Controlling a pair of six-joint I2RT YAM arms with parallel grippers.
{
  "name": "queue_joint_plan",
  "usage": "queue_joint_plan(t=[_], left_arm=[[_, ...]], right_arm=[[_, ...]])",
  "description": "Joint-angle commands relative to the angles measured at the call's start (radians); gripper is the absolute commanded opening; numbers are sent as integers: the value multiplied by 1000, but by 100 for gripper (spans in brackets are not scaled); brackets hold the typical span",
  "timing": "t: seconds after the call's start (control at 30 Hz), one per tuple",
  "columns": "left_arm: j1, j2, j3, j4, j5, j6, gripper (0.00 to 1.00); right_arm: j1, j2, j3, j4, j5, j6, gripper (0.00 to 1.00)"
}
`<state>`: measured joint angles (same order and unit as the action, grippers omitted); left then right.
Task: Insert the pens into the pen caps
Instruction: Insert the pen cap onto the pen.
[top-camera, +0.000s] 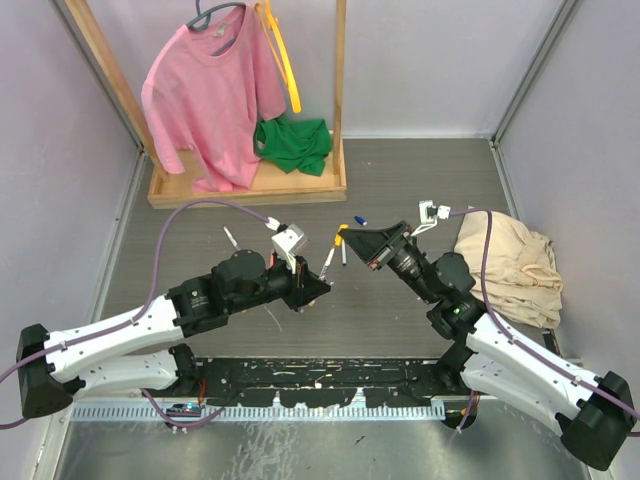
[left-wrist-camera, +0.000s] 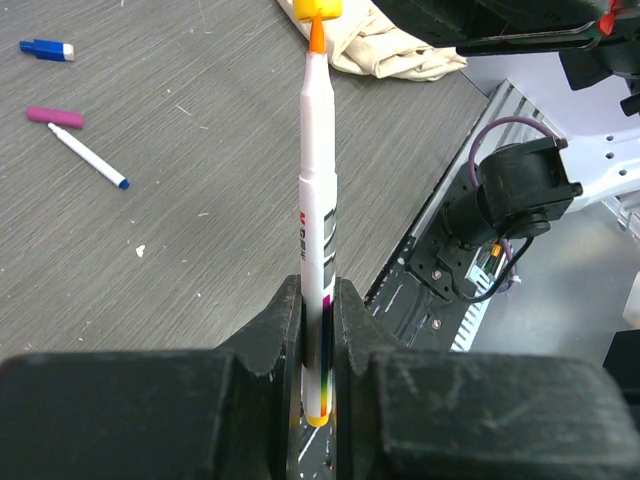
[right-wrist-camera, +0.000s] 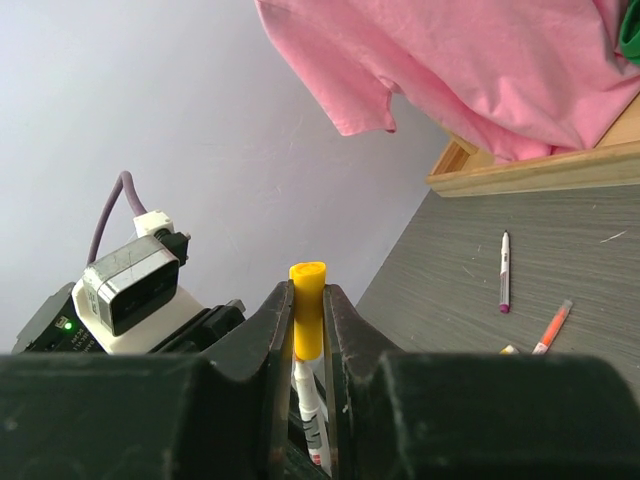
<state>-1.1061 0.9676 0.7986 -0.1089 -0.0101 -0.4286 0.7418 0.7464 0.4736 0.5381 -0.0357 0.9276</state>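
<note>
My left gripper (left-wrist-camera: 320, 300) is pinched tight on the lower barrel of a white pen (left-wrist-camera: 318, 170), which stands straight out from between my fingers with its orange tip leading. My right gripper (right-wrist-camera: 307, 295) is pressed together on a yellow cap (right-wrist-camera: 307, 330), clamping it by its sides. The two meet above the middle of the table (top-camera: 400, 180). The orange tip sits right at the mouth of the cap, though I cannot tell how far in it is. Beyond the meeting point, toward the far edge, a blue cap (left-wrist-camera: 45, 48) lies loose on the table. Near it is a magenta cap (left-wrist-camera: 55, 117), and a thin blue-tipped pen (left-wrist-camera: 88, 157) lies with its end just beside that cap. A magenta-ended pen (right-wrist-camera: 504, 272) and an orange pen (right-wrist-camera: 553, 325) lie apart from these. A beige cloth (top-camera: 510, 265) is bunched by the right edge.
</note>
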Motion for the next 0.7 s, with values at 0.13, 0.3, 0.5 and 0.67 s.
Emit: queue_joint_plan(t=[0.13,0.3,0.5,0.67], left_arm=[[-5,5,48,52,12,14,0],[-5,5,47,52,13,15,0],[-5,-4,45,49,3,16,0],[-4,-6,44,49,-1,16,0]], right_arm=[[-4,-19,47,71,-32,0,0],[-4,-18,46,67,-35,-2,0],[-5,-17,41,58,-43,-8,0],[-5,-14,39,43,-52,-11,0]])
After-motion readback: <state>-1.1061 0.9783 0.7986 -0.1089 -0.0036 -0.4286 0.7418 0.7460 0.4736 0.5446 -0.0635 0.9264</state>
